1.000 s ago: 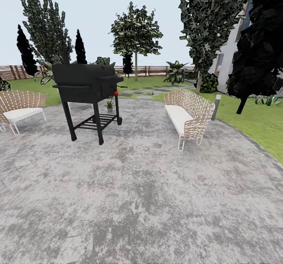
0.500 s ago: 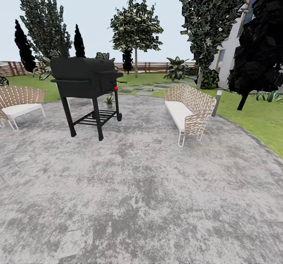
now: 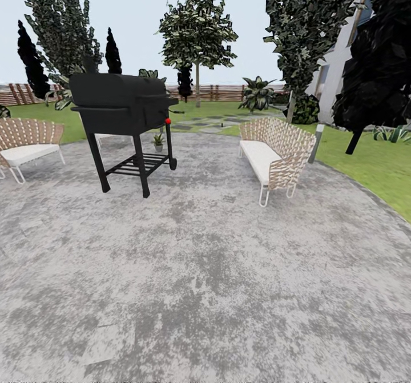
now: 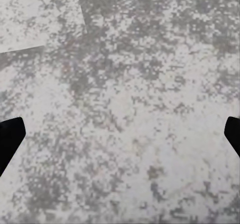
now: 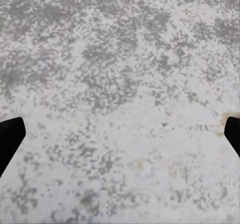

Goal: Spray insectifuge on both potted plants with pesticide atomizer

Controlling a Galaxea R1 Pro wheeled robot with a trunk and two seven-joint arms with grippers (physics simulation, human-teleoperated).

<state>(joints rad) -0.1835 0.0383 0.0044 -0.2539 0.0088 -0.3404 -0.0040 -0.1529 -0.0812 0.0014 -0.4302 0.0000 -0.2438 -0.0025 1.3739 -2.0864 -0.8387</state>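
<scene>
Atomizer is not turning up anywhere I am looking, so which claw is nearer to it I cannot tell. What is showing of the task's things is one potted plant [image 3: 158,140], a small rosette in a pale pot, sitting on the far side of the black grill [image 3: 123,115], glimpsed between its legs near the back edge of the grey patio [image 3: 217,269]. It is lying well ahead and a little to the robot's left. Going outward, a woven bench [image 3: 274,157] is standing to the right of the grill, another woven seat [image 3: 25,146] at the far left, with lawn [image 3: 371,166], stepping stones [image 3: 200,125] and the wooden fence [image 3: 220,92] beyond.

The left claw [image 4: 120,136] is hanging wide apart over bare paving, holding nothing, its fingertips [image 4: 10,136] just showing at the edges. The right claw [image 5: 120,136] is doing the same. By my reckoning the robot is needing to drive on past the grill before either arm matters.
</scene>
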